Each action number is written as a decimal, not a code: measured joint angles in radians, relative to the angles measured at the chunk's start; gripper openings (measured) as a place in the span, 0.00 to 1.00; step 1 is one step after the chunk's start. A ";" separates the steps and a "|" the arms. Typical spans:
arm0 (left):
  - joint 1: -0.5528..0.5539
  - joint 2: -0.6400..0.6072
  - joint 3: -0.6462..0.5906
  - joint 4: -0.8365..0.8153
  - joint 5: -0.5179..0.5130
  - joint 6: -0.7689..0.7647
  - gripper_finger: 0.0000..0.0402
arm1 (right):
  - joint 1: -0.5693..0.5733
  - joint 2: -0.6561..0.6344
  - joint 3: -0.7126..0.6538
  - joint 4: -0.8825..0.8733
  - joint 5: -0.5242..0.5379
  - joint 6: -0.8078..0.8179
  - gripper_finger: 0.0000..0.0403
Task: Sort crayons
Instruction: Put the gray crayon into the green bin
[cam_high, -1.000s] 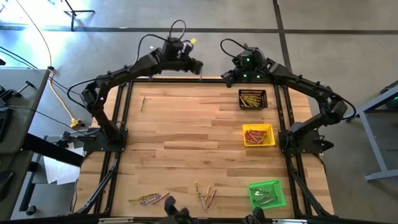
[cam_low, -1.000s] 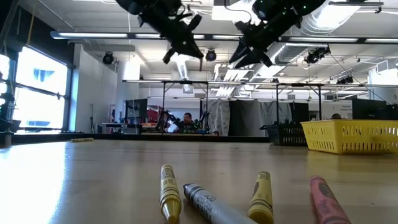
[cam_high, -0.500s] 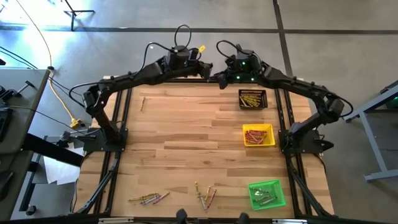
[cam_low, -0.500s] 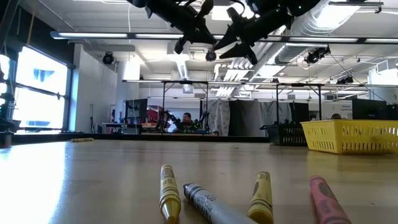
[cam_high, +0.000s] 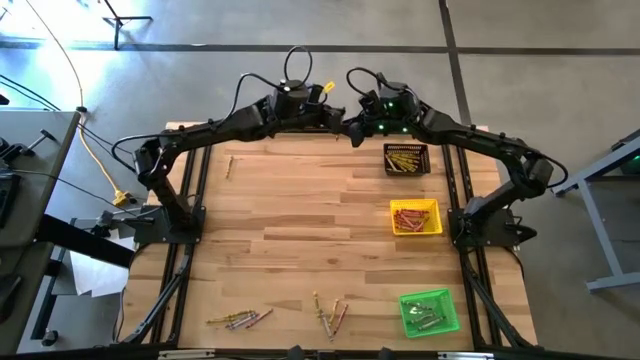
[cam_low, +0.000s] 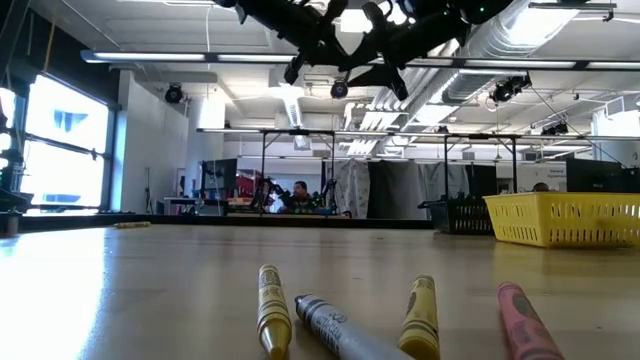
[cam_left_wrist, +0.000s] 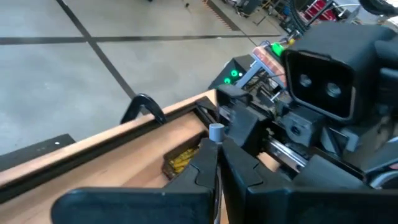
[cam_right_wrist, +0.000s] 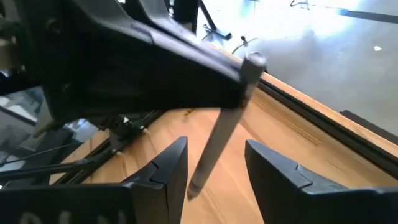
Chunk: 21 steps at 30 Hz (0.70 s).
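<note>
My left gripper (cam_high: 336, 120) is high above the middle of the table's far edge, shut on a grey crayon (cam_right_wrist: 217, 140). My right gripper (cam_high: 353, 130) faces it, open. Its two fingers (cam_right_wrist: 166, 167) stand on either side of the crayon without touching it. Loose crayons lie near the table's near edge in two small heaps (cam_high: 240, 319) (cam_high: 330, 316). A single crayon (cam_high: 229, 166) lies at the far left. Yellow, grey and pink crayons (cam_low: 330, 325) lie flat close to the low camera. My left gripper pinches the grey crayon between its two fingers near the crayon's upper end (cam_right_wrist: 247, 74). A short stub of that end (cam_left_wrist: 216, 132) sticks out past the fingers. The crayon is lifted clear, and its long free part slants down between my right gripper's open fingers.
Three small square trays stand along the table's right side. A black one (cam_high: 406, 158) holds yellow crayons, a yellow one (cam_high: 415, 217) holds red crayons and a green one (cam_high: 429, 311) holds greyish crayons. The bare wood of the table's middle (cam_high: 300, 230) lies between them and the loose crayons.
My left gripper has gone toward the table's right along the far edge with the grey crayon. My right gripper has gone toward the left to meet it. The two now stand tip to tip, with the crayon between my right gripper's open fingers.
</note>
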 joint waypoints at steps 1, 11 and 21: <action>-0.002 0.000 0.000 0.002 0.002 -0.001 0.00 | 0.000 0.000 0.000 0.004 -0.009 0.000 0.36; -0.001 0.000 0.000 0.033 0.006 0.044 0.00 | 0.004 0.000 0.000 0.020 -0.018 0.003 0.26; 0.018 -0.002 0.000 0.033 0.134 0.183 0.03 | -0.009 0.000 0.000 0.002 -0.038 -0.019 0.05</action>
